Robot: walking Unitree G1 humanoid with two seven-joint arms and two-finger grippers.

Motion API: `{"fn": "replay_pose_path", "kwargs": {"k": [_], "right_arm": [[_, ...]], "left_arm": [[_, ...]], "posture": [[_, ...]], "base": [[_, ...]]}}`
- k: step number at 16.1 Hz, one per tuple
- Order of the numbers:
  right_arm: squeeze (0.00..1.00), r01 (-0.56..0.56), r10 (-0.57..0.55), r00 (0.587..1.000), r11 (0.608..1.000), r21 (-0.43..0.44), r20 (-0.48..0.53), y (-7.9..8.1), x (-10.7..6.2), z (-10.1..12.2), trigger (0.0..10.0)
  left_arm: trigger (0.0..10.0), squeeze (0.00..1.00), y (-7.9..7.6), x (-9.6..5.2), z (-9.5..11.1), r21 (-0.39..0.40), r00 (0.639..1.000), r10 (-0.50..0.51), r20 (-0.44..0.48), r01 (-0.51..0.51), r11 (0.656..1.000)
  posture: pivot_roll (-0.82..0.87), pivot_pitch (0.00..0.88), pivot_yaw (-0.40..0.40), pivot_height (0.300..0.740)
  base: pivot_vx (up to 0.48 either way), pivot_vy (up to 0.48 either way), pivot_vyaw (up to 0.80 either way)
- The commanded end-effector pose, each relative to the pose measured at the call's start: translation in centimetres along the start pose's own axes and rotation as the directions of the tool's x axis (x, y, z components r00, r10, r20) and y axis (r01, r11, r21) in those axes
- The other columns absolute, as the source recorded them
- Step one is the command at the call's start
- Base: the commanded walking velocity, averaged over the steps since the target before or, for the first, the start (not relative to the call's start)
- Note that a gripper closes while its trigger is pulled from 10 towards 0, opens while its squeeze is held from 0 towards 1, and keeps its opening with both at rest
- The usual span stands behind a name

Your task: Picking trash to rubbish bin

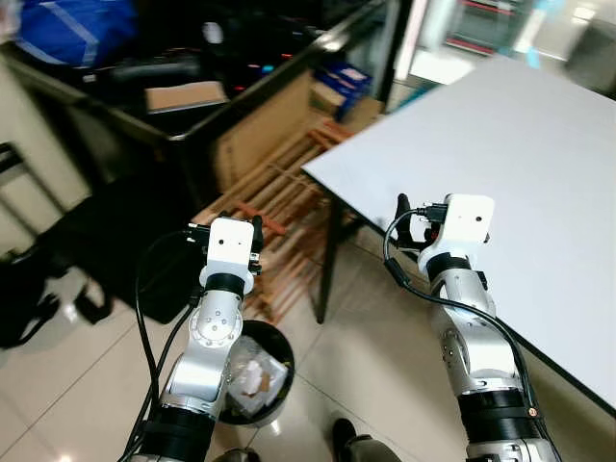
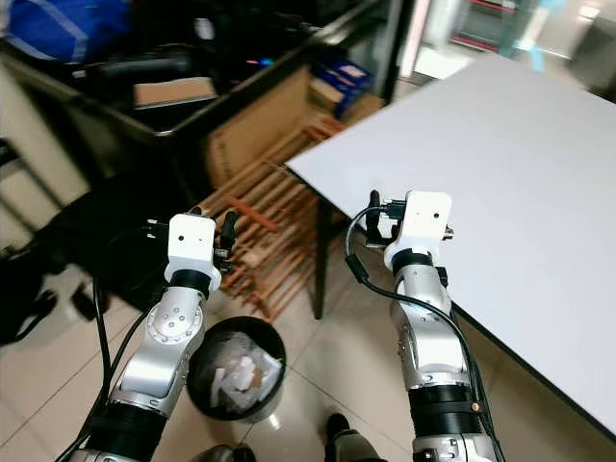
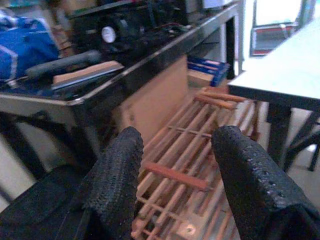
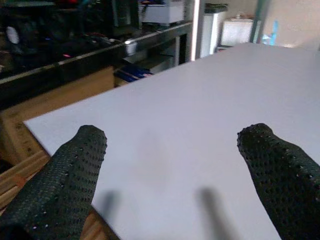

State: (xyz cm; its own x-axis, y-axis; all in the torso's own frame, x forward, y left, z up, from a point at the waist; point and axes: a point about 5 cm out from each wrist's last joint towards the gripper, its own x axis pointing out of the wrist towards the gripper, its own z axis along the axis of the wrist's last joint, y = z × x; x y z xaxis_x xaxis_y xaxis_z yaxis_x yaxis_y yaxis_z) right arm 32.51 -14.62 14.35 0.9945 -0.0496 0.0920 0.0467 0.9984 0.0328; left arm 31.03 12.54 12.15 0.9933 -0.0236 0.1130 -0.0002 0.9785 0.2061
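Note:
A black round rubbish bin (image 1: pixel 285 344) stands on the tiled floor below my left arm, with crumpled white paper trash (image 1: pixel 256 377) inside it. My left gripper (image 3: pixel 175 165) is raised above the bin and open with nothing between its fingers, facing a wooden slatted rack (image 3: pixel 180 150). Over the near corner of the white table (image 1: pixel 500 144), my right gripper (image 4: pixel 172 150) is also open and holds nothing. The table top in front of it is bare.
The wooden rack (image 1: pixel 289 197) lies on the floor between the table leg (image 1: pixel 327 260) and a dark shelf unit (image 1: pixel 192 96) loaded with boxes and a blue bag (image 1: pixel 67 29). A black bag (image 1: pixel 29 289) lies at the left. Tiled floor stretches around the bin.

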Motion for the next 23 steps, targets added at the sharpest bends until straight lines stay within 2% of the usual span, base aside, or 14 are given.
{"fn": "replay_pose_path", "kwargs": {"k": [1, 5, 23], "right_arm": [[0.0, -0.002, 0.002, 1.0, 1.0, 0.004, -0.01, 0.0, 0.2, -0.1, 10.0], [0.0, -0.016, 0.016, 1.0, 1.0, -0.001, -0.012, 0.2, 0.2, -0.1, 10.0], [0.0, -0.051, 0.051, 0.998, 0.999, -0.011, -0.025, 0.7, 0.2, -0.2, 10.0]], "left_arm": [[10.0, 0.0, 0.1, -0.1, -0.5, 0.016, 1.0, 0.003, -0.027, -0.002, 1.0], [10.0, 0.0, 0.2, 0.0, -0.6, 0.018, 0.999, 0.019, -0.028, -0.019, 1.0], [10.0, 0.0, 0.3, 0.4, 0.4, 0.003, 0.998, 0.053, 0.015, -0.053, 0.999]], "posture": [[-0.04, 0.134, 0.024, 0.74], [-0.04, 0.131, 0.019, 0.74], [-0.04, 0.131, 0.005, 0.74]], "base": [[0.0, 0.0, -0.8], [0.0, -0.152, -0.8], [0.0, 0.0, -0.8]]}}
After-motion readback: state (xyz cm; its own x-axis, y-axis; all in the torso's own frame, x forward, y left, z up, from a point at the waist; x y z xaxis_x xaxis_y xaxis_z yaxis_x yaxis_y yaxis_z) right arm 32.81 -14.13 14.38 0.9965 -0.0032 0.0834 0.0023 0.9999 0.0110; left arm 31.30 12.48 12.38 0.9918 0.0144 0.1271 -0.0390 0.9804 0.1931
